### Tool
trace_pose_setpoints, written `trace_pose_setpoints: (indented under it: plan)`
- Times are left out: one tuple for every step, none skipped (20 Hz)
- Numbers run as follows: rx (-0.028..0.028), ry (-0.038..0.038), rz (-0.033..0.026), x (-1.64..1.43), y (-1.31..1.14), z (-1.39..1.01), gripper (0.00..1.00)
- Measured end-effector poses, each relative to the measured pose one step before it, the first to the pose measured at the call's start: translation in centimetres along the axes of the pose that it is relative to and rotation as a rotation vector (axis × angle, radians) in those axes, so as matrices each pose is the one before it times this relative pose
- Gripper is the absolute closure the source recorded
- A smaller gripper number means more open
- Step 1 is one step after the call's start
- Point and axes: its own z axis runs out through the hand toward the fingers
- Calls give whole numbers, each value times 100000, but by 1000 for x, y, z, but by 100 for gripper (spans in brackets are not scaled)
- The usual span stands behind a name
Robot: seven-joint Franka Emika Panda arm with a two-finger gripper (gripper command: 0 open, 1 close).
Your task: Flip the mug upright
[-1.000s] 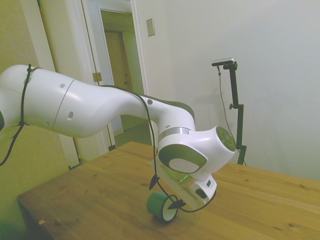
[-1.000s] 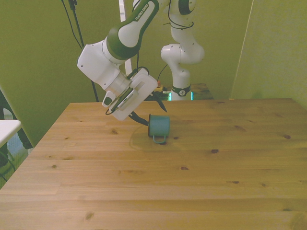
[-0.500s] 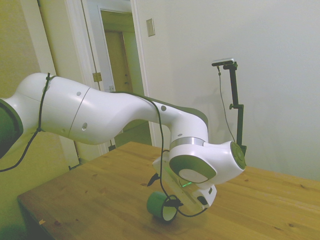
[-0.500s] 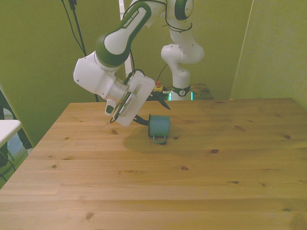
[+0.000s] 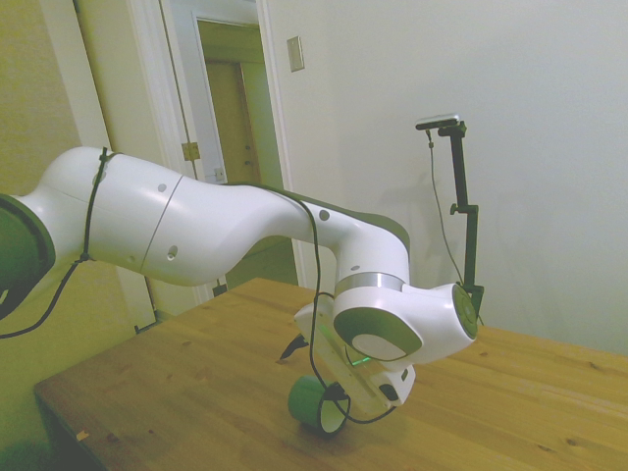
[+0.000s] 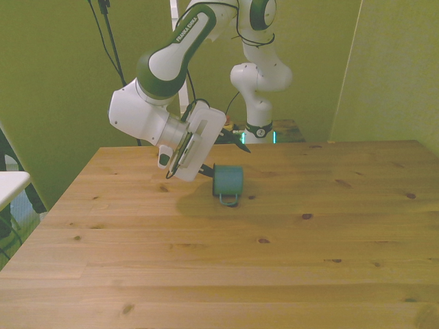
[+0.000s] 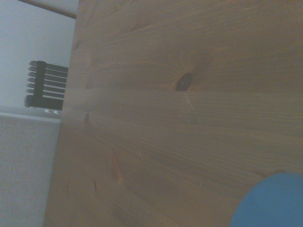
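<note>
One teal mug lies sideways on your wooden table (handle toward the front camera); gripper state I cannot tell

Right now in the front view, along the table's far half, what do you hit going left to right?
White Franka gripper hand, tilted over the table → small teal-green mug lying on its side, loop handle toward the camera → bare wooden table out to the front view's right.
</note>
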Motion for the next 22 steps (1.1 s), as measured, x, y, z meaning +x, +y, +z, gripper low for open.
trace_pose_setpoints:
  plan:
    - [373,-117,150,98,63,85,100]
    - [237,-151,149,88,67,79,100]
    - [275,-126,130,87,56,73,100]
    - [327,-314,93,65,33,97,100]
    - [492,-656,70,24,10,111,100]
    - [312,-665,90,19,14,112,100]
    - [178,-430,-33,43,-29,82,100]
    - [81,-236,-50,54,-52,74,100]
    - [11,-204,-80,49,-56,83,100]
    - [16,-332,-126,17,-79,103,100]
    - [-21,-221,-73,17,-72,77,100]
    - [-53,-27,-82,18,-70,17,100]
    - [-67,-8,-51,39,-63,-11,100]
    - [-55,-52,30,47,-41,3,100]
    - [-40,-139,98,62,0,68,100]
    - [-62,-297,192,85,-10,151,100]
    - [-126,-323,163,117,-55,173,100]
    - [-176,-295,96,148,-79,164,100]
    - [-142,-260,61,136,-74,142,100]
    - [-115,-155,90,111,-40,85,100]
    - [-83,-81,101,90,-21,46,100]
    - [-95,-11,23,77,-51,10,100]
